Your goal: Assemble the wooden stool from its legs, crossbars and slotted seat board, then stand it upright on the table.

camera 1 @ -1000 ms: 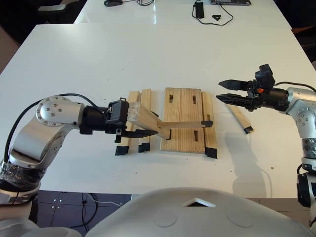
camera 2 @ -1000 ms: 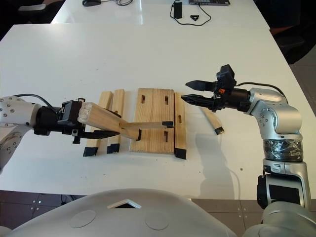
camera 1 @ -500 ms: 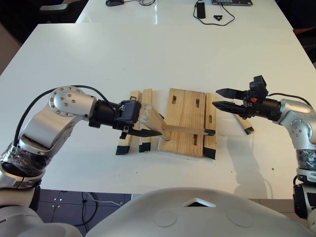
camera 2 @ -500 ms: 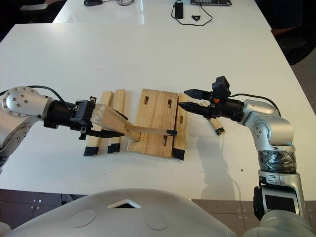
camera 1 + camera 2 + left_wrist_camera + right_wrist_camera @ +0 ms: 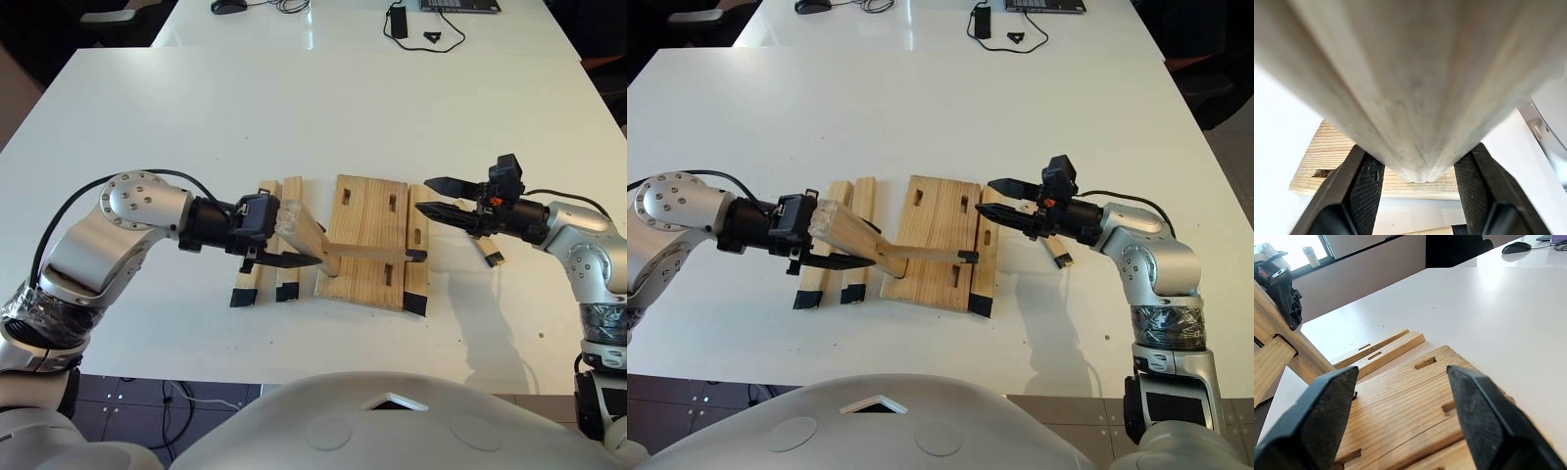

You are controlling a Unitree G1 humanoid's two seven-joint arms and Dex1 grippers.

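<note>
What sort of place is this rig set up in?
Most likely an office or lab room. The seat board lies on a large white table, and a second white desk behind it carries a computer mouse and a black device with a cable.

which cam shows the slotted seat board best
Left eye view: the pale wooden slotted seat board lies whole on the white table. Right eye view matches. Right wrist view shows part, close up; left wrist view, a strip past the held wooden leg.
</note>
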